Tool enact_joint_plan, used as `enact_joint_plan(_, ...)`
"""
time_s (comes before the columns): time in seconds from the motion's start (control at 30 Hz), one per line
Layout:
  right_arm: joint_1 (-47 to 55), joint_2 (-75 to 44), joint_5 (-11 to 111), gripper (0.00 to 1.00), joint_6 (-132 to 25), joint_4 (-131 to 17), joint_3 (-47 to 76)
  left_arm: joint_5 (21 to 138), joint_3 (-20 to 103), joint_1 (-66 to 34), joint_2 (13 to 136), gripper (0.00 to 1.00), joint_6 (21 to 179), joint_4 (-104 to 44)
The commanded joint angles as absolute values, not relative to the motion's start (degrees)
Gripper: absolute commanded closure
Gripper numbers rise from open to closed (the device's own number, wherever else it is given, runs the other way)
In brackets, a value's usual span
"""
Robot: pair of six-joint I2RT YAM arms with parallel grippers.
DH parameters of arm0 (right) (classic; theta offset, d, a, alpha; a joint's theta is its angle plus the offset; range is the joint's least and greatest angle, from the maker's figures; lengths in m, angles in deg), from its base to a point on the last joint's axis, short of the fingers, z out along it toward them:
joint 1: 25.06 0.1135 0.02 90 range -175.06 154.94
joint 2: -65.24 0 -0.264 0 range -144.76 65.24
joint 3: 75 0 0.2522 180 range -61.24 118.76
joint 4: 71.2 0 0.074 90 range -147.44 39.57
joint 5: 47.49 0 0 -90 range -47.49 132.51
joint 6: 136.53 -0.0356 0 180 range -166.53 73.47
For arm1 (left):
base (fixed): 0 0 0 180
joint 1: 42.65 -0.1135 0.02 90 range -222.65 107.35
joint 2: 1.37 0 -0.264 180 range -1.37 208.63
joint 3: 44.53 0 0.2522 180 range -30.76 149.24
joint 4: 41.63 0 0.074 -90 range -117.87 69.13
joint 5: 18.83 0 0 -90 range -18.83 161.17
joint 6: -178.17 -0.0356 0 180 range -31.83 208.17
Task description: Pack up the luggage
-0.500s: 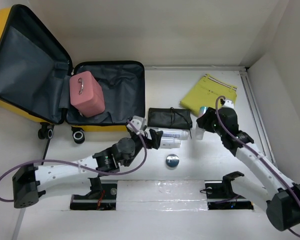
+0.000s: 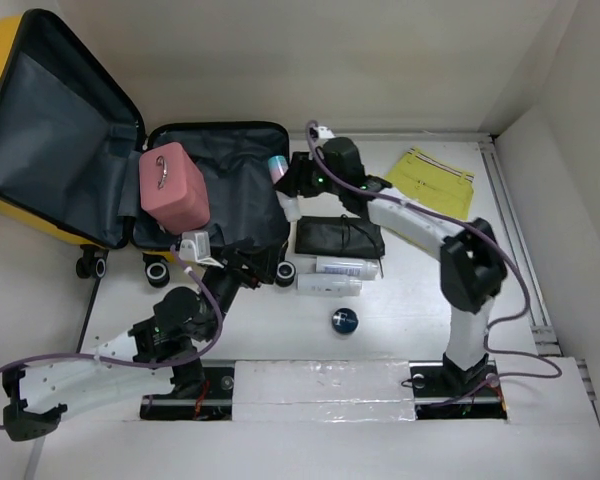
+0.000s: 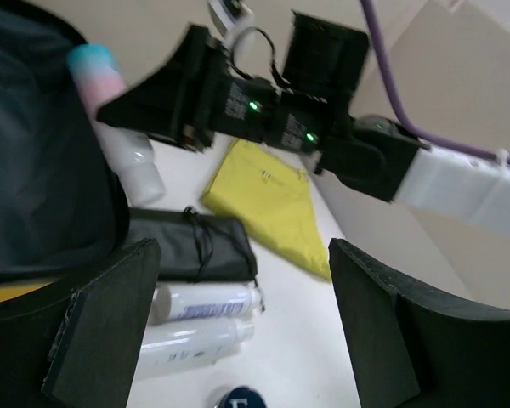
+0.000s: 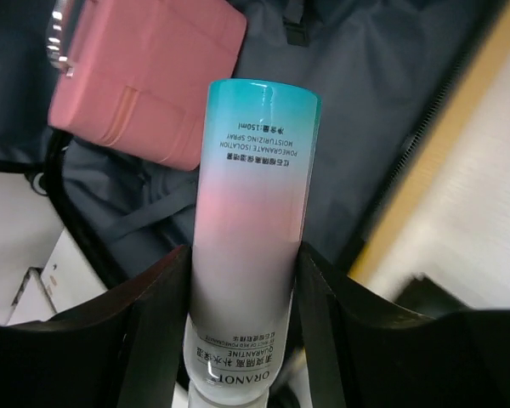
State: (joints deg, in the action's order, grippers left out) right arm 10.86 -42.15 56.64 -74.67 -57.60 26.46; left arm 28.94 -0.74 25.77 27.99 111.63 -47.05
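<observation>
White desk (image 2: 420,300) carries everything, walled in on the far side and on the right. On its far left lies the luggage (image 2: 60,150), a yellow hard shell thrown wide open. Its lid is tipped back to the left and its base half lies flat, and dark grey lining shows in both.

A pink case (image 2: 173,188) with a metal handle sits in the left part of the base, up against the hinge. Grey lining shows to the right of it.

Beyond the luggage's right rim lies a folded yellow cloth (image 2: 435,180), well off to the right. Nearer, a black pouch (image 2: 340,237) sits just beside the rim, and my right arm reaches across above it. Two white bottles (image 2: 338,268) lie side by side against the pouch's near edge. A small round blue tin (image 2: 345,321) sits apart, nearer my bases.

My right gripper (image 4: 245,297) is clamped on a spray bottle (image 4: 251,238) that fades from teal bottom through pink to white. I hold it over the base's right rim, with the pink case beyond it.

My left gripper (image 3: 246,323) is spread wide and grasps nothing. It hangs by the luggage's near right corner, just left of the white bottles.
</observation>
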Motion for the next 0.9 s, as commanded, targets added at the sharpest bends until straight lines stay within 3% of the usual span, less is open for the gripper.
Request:
enact_joint_plan(0.0, 11.8, -49.6, 59.3, 0.55, -78.5, -64.9, 34.8, 26.9, 1.6, 25.9, 29.4, 0.24, 116.5, -39.5)
enact_joint_plan(0.17, 12.3, -55.0, 59.4, 0.41, -83.2, -68.3, 40.1, 27.0, 2.9, 25.9, 31.5, 0.21, 118.3, -33.3)
enact_joint_plan(0.2, 12.3, -55.8, 59.4, 0.28, -83.7, -68.3, 40.6, 27.5, 2.4, 25.9, 31.5, 0.19, 118.3, -33.3)
enact_joint_plan(0.3, 11.8, -53.5, 59.4, 0.12, -83.7, -68.9, 39.5, 31.5, 1.2, 25.9, 32.1, 0.16, 116.8, -34.5)
enact_joint_plan(0.43, 8.8, -46.4, 60.9, 0.09, -83.7, -70.3, 32.0, 35.7, 0.5, 25.9, 34.6, 0.15, 110.9, -38.3)
enact_joint_plan(0.5, 6.2, -42.2, 61.5, 0.15, -83.7, -73.4, 27.0, 38.5, 2.1, 25.9, 39.7, 0.15, 108.4, -39.1)
enact_joint_plan(0.57, 4.2, -35.2, 62.0, 0.29, -82.5, -74.0, 19.3, 39.9, 4.0, 25.9, 44.6, 0.15, 104.7, -39.1)
enact_joint_plan(0.6, 3.2, -32.5, 62.0, 0.38, -81.5, -74.0, 16.3, 41.8, 5.6, 25.9, 49.7, 0.15, 102.8, -40.2)
enact_joint_plan(0.63, 1.3, -29.7, 62.0, 0.64, -80.5, -74.0, 9.8, 41.8, 6.6, 25.9, 52.6, 0.15, 101.2, -40.7)
enact_joint_plan(0.7, -0.7, -21.4, 60.2, 0.78, -77.9, -74.0, 2.5, 41.3, 9.8, 25.9, 60.8, 0.15, 97.6, -40.7)
enact_joint_plan(0.77, -4.0, -16.5, 58.7, 0.81, -76.8, -74.0, -7.1, 41.3, 10.6, 25.9, 65.7, 0.14, 95.1, -42.5)
enact_joint_plan(0.87, -9.5, -7.9, 61.2, 0.7, -75.5, -74.0, -17.5, 47.8, 14.8, 24.3, 74.7, 0.13, 89.6, -41.9)
